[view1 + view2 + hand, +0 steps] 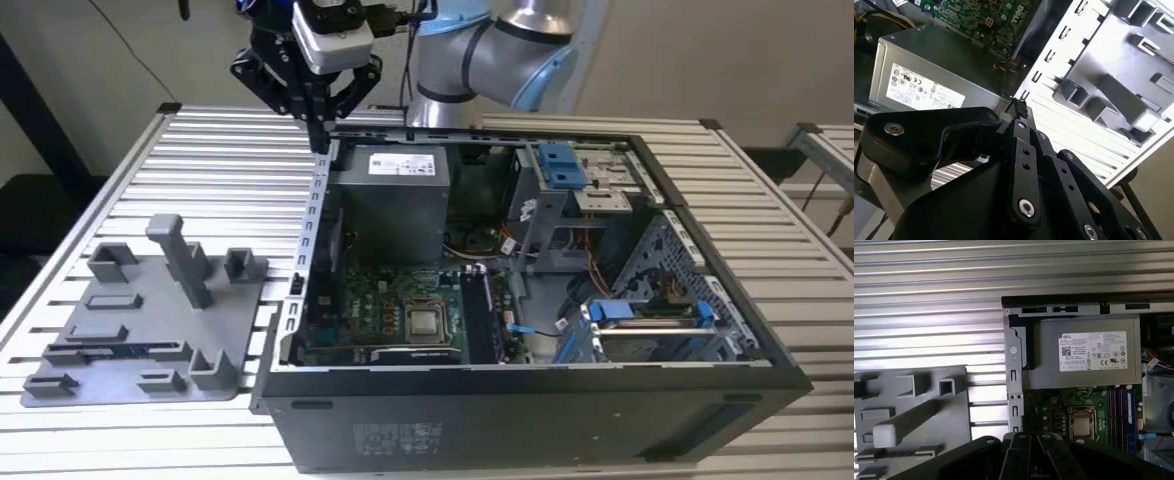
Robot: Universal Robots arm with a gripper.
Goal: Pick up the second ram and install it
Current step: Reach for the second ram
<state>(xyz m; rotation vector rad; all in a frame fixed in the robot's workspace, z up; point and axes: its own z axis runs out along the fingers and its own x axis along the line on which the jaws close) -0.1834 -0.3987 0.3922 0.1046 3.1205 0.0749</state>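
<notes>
While the second ram (123, 349) is standing on its long edge in the grey tray (234, 320), nearest, long axis running across the exterior view | open computer case (534, 400) is sitting beside it | gripper (318, 140) is hovering farthest, over the case's rear corner, fingers pinched together, carrying nothing, ram standing nearer and leftward.

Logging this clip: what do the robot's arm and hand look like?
The arm is silver-grey metal tube with light blue joint caps. The hand is matt black, built of jointed link bars. Both wrist views show round silver pins set in those links. A pale grey block is mounted above the hand, with dark cables beside it.
</notes>
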